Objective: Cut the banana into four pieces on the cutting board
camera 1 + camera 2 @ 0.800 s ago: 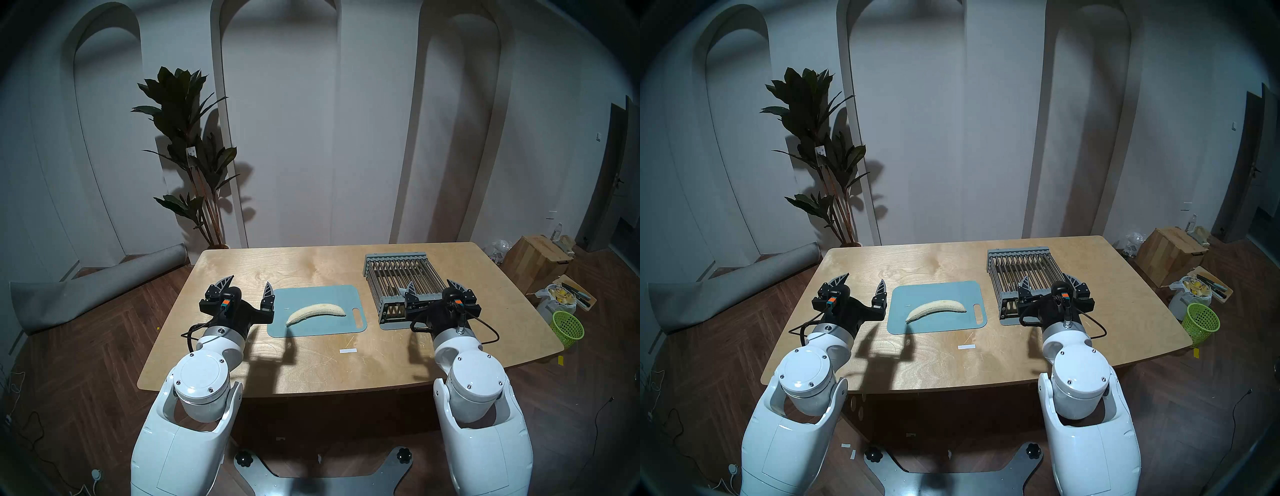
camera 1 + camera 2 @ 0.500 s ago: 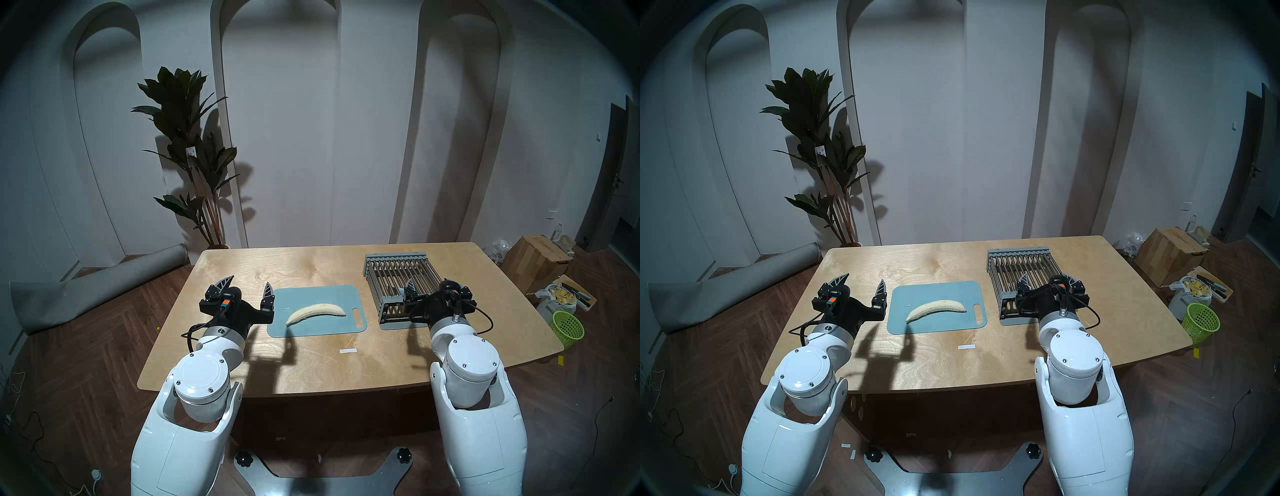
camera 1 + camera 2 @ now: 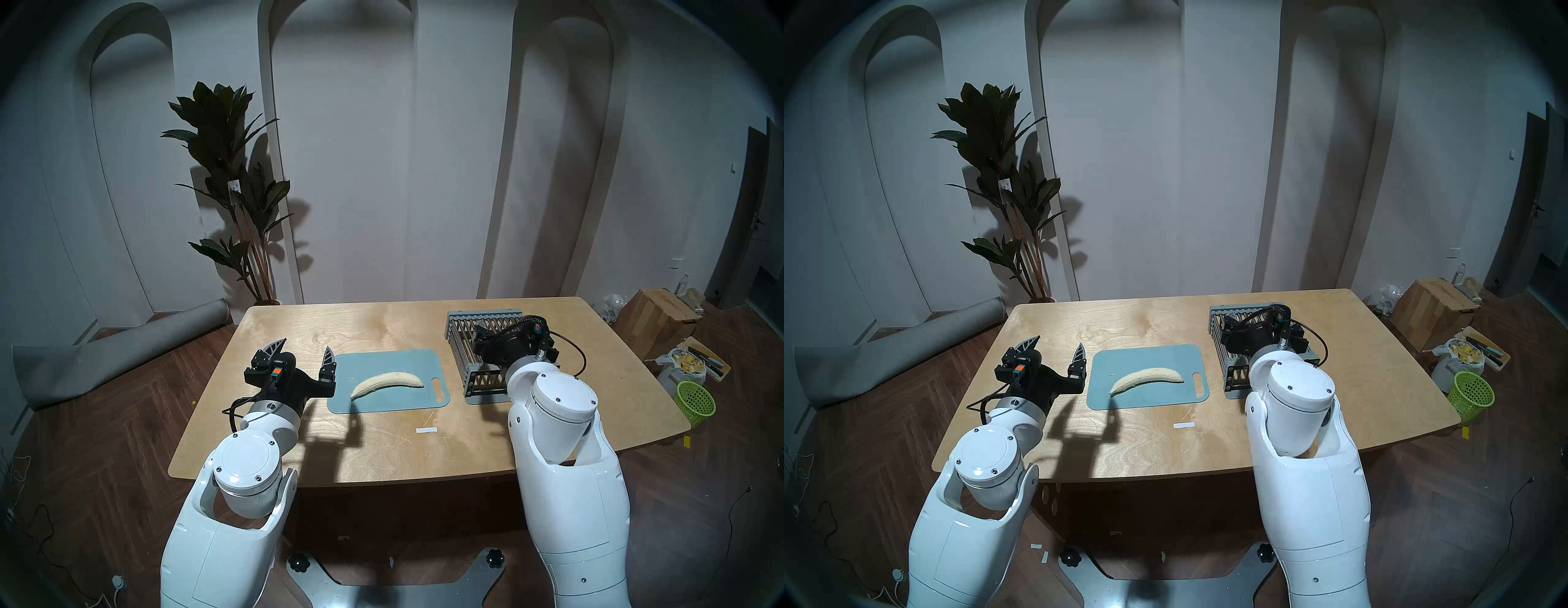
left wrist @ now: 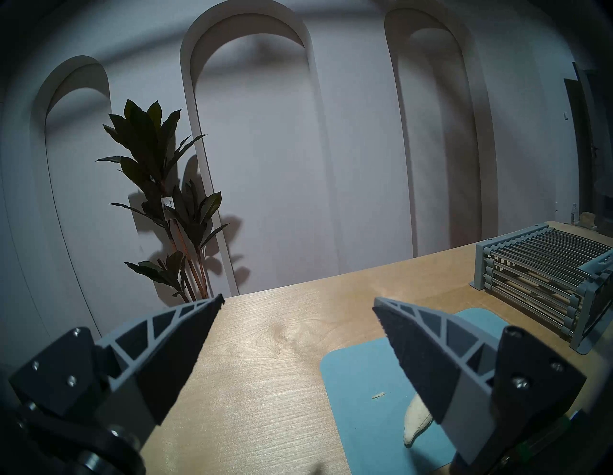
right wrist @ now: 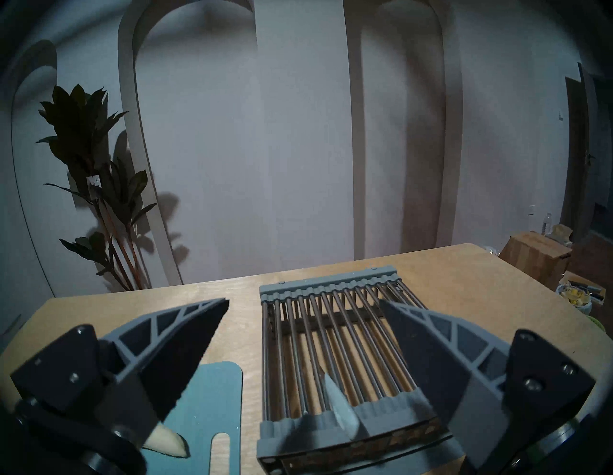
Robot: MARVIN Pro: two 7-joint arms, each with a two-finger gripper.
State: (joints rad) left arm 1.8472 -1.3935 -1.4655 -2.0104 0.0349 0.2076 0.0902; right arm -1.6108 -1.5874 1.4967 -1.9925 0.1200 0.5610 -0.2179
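Banana [image 3: 387, 382], peeled and whole, lies on your board [image 3: 382, 363]: a pale cream curve with a matt, faintly ridged skinless surface, its blunt end toward the board's handle slot and its tapered tip toward the opposite end. You can see the board is a thin, smooth blue-grey plastic sheet with rounded corners, flat on the light plywood table [image 3: 382, 450].

Your left gripper [image 3: 303, 354] hovers just beside the board's slotless end, its two dark triangular fingers spread wide with nothing between them; in the left wrist view the ribbed grey finger backs and rough black pads [image 4: 179, 361] are plain, and the banana tip shows under the right-hand finger.

Beyond the board's slot end stands a grey rack [image 3: 464, 352] of thin metal rods set in ridged plastic end bars. Your right gripper [image 5: 305, 306] hangs over that rack, fingers apart and empty. In the right wrist view a pale, pointed blade-like piece [image 5: 341, 411] pokes up between the rods at the rack's near end; you cannot tell more of it
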